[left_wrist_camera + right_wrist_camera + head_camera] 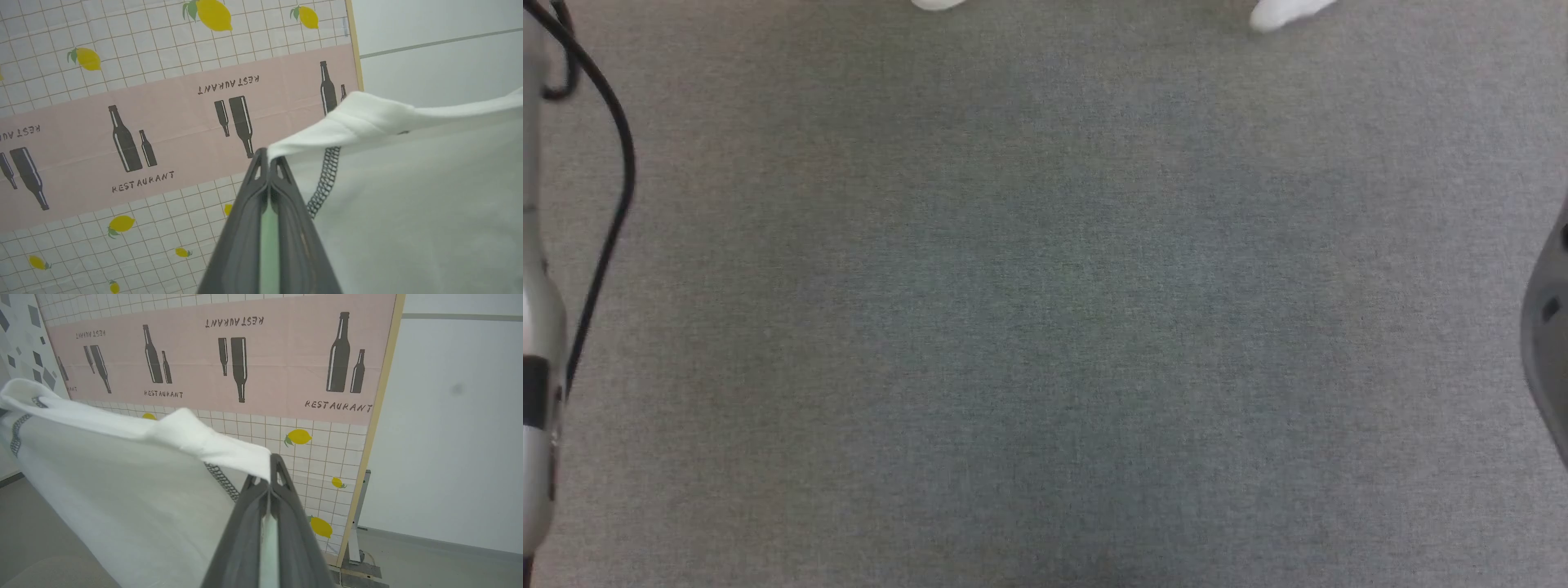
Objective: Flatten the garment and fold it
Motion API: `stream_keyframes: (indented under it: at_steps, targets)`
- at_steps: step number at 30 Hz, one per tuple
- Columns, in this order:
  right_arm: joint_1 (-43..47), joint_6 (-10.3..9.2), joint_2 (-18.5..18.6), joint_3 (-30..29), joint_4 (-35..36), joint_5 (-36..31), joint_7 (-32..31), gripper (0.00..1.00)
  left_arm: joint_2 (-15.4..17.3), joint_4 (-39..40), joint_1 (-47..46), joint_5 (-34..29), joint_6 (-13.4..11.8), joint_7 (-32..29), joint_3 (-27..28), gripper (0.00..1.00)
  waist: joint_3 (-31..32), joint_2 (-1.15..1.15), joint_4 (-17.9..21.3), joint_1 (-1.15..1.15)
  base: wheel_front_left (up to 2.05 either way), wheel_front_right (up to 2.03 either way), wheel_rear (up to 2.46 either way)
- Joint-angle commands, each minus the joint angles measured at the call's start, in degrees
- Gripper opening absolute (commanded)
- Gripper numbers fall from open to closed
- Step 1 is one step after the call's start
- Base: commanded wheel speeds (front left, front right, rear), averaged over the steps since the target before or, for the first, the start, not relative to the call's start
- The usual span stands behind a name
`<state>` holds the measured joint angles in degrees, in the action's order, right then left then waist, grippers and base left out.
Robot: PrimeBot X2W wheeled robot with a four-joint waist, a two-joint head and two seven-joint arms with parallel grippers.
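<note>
1. The left gripper is pressing its two dark fingers fully together on a folded edge of the garment, pinching it right at the fingertips.
2. In the left wrist view the white cloth is stretching away from those tips toward 3 o'clock. Its grey zigzag stitching is running down at about 4 o'clock of them.
3. The right gripper is likewise clamping shut on a garment edge. In the right wrist view the fabric is spreading from its tips toward 9 o'clock and hanging toward 7 o'clock.
4. A printed panel with bottles, lemons and the word RESTAURANT is standing behind the cloth in both wrist views. A white wall is showing at 3 o'clock of it.
5. In the head view a pale forearm with a black cable is showing at 9 o'clock, over a grey table top.
</note>
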<state>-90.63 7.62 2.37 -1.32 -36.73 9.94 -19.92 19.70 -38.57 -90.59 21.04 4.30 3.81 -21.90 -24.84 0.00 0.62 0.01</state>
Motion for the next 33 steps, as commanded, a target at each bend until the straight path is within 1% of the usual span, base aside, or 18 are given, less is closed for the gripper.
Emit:
stream_keyframes:
  at_steps: [1,4,6,10,13,17,20,24,28,33]
  targets:
    - [2.48,-0.13,0.53,0.41,-0.43,1.06,0.08,0.00,0.68,-0.67,2.46,1.06,0.33,0.09,-0.20,0.00,0.50,0.00,-0.42,-0.01,0.00,0.00,0.00]
    - [7.11,-0.13,1.29,2.83,0.41,3.54,-0.12,0.00,0.81,-1.05,6.23,1.95,0.93,-0.43,-0.96,0.00,1.67,0.00,-0.92,-0.01,0.00,0.00,0.00]
    - [11.44,-0.13,2.13,4.54,2.21,6.26,-0.51,0.00,1.11,-0.75,9.43,2.68,1.20,-1.01,-1.35,0.00,2.74,0.00,-1.02,-0.01,0.00,0.00,0.00]
    - [23.12,-0.13,4.31,6.77,8.52,12.87,-1.49,0.00,1.28,1.54,18.97,5.17,1.20,-1.77,-1.40,0.00,6.24,0.00,-1.42,-0.01,0.00,0.00,0.00]
    - [34.53,-0.13,5.88,8.75,13.95,16.59,-3.43,0.00,1.80,4.90,29.31,7.49,0.24,-3.15,-1.24,0.00,9.78,0.00,-1.23,-0.01,0.00,0.00,0.00]
    - [49.87,-0.13,7.72,9.82,20.46,19.98,-7.06,0.00,1.65,11.75,44.96,10.69,-2.59,-6.00,-1.53,0.00,13.93,0.00,-1.63,-0.01,0.00,0.00,0.00]
    - [59.84,-0.13,8.03,8.71,24.47,21.43,-9.32,0.00,1.45,17.47,57.01,13.20,-5.28,-9.15,-2.17,0.00,16.11,0.00,-1.85,-0.01,0.00,0.00,0.00]
    - [71.63,-0.13,8.35,6.56,28.44,21.07,-11.60,0.00,2.01,23.55,71.59,15.81,-8.94,-13.60,-3.55,0.00,18.60,0.00,-2.38,-0.01,0.00,0.00,0.00]
    - [80.41,-0.13,9.01,6.03,30.76,19.46,-13.83,0.00,2.65,26.94,81.48,18.09,-11.80,-18.10,-4.80,0.00,20.36,0.00,-2.85,-0.01,0.00,0.00,0.00]
    - [88.60,-0.13,10.05,5.75,33.04,17.68,-18.54,0.00,4.06,29.78,89.01,20.09,-15.08,-24.20,-6.00,0.00,22.23,0.00,-3.51,-0.01,0.00,0.00,0.00]
